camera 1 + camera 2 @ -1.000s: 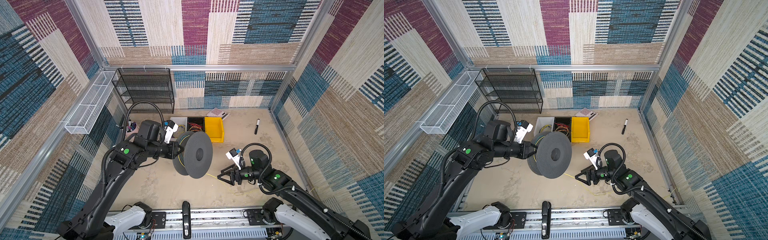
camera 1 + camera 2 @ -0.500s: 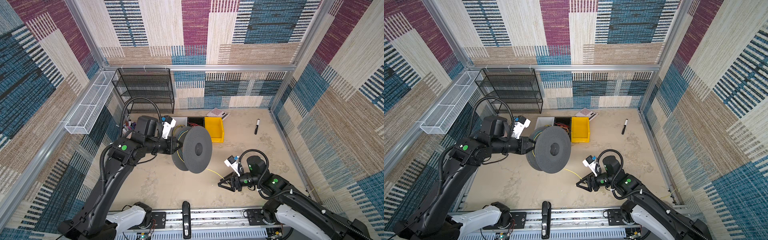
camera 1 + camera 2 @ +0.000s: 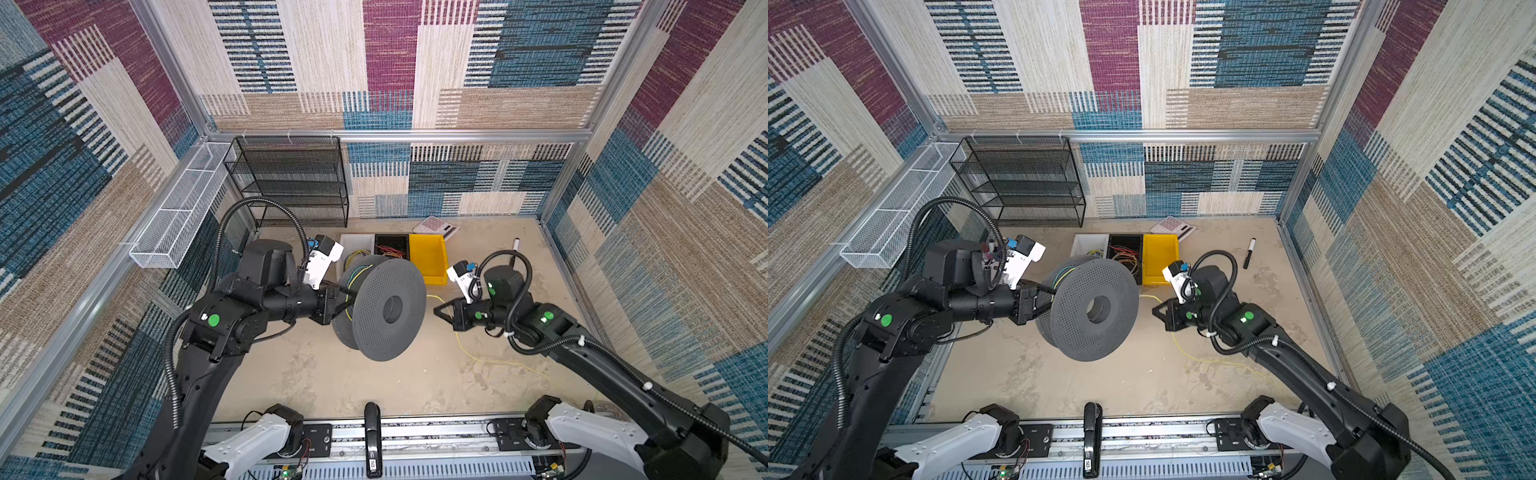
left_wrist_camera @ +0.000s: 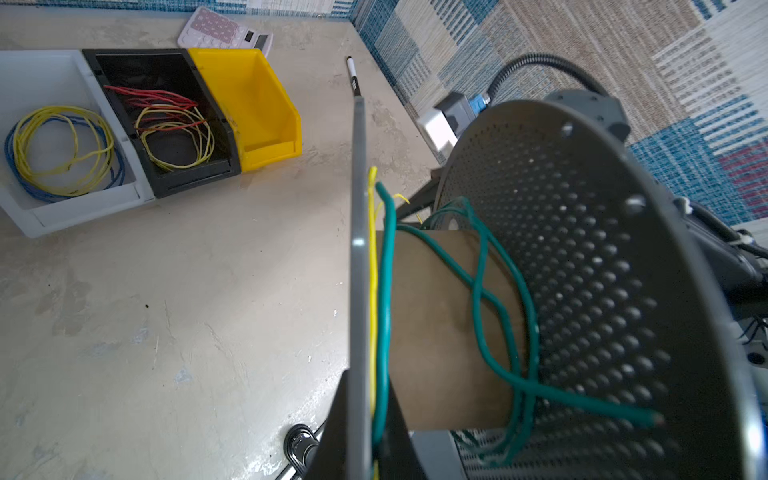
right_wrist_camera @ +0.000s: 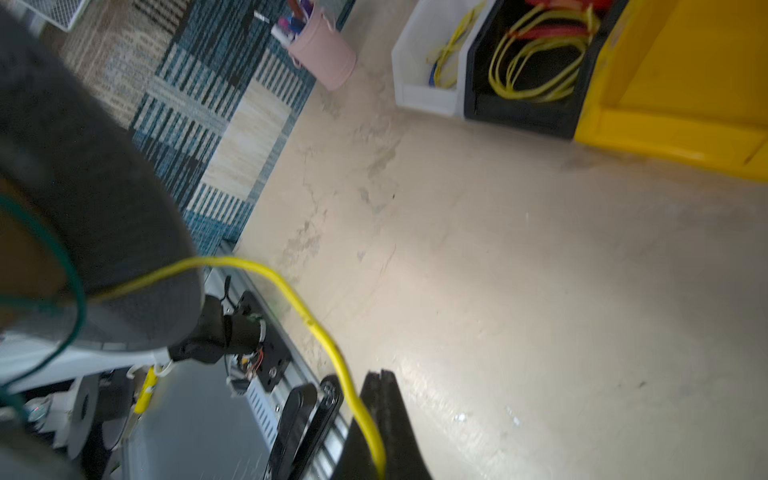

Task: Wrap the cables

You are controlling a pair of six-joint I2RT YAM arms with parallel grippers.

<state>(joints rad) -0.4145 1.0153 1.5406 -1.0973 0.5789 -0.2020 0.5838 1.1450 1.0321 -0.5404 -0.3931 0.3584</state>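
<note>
Left gripper is clamped on 1 flange of the grey spool. Right gripper has its jaws together, apparently pinching the yellow wire. The wire runs from the spool core to that claw, and its slack trails across the table.

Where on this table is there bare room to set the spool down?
Widest bare patch: tabletop between the grey spool and the front rail. A smaller one lies between the yellow bin and the marker. Crowded: back centre, with white bin, black bin and calculator; and front right, where the yellow wire trails.
</note>
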